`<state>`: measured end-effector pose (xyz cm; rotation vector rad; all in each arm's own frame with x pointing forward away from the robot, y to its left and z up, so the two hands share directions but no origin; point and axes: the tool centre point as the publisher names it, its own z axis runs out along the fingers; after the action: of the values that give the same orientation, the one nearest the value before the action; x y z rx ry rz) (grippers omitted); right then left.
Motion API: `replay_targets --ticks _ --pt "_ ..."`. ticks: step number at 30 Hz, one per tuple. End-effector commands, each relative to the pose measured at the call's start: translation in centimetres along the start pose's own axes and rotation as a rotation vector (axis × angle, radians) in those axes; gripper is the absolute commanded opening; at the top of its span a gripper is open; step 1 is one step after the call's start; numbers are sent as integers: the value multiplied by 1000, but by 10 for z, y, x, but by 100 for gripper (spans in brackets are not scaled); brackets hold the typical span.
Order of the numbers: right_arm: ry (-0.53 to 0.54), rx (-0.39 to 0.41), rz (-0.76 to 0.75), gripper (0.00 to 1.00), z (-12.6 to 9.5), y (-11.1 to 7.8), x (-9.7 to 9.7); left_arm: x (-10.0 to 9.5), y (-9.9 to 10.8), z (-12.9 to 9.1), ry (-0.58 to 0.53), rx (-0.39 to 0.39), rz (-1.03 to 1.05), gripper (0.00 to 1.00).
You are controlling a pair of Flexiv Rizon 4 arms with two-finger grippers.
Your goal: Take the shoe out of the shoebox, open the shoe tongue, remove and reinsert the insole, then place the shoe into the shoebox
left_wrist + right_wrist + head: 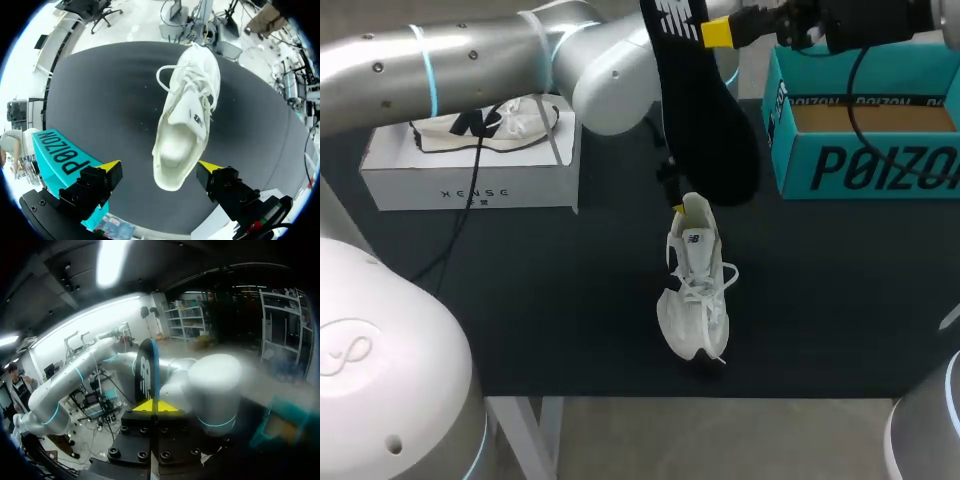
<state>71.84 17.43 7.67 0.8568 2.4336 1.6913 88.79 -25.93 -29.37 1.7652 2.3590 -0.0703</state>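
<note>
The shoe (695, 295) is out of its box and rests on the dark surface (550, 300) near the middle. In the left wrist view its opening is wide and bare inside. The left jaws hang open over the heel, one tip on each side, touching nothing. Just to the right, the right jaws clamp the black insole (705, 120) above the shoe. Removal looks done. Reinserting the insole and returning the shoe to the teal shoebox (865, 165), far right, remain.
</note>
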Motion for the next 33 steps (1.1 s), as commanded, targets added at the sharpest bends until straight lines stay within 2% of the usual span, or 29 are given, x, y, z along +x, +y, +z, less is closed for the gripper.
replay_targets --ticks 1,31,33 --pt "-2 1 1 0 3 1 0 51 0 -26 -251 -24 -12 100" --pt "-2 1 1 0 3 1 0 51 0 -26 -251 -24 -12 100" --pt "-2 1 1 0 3 1 0 54 -4 -35 -378 -3 20 100"
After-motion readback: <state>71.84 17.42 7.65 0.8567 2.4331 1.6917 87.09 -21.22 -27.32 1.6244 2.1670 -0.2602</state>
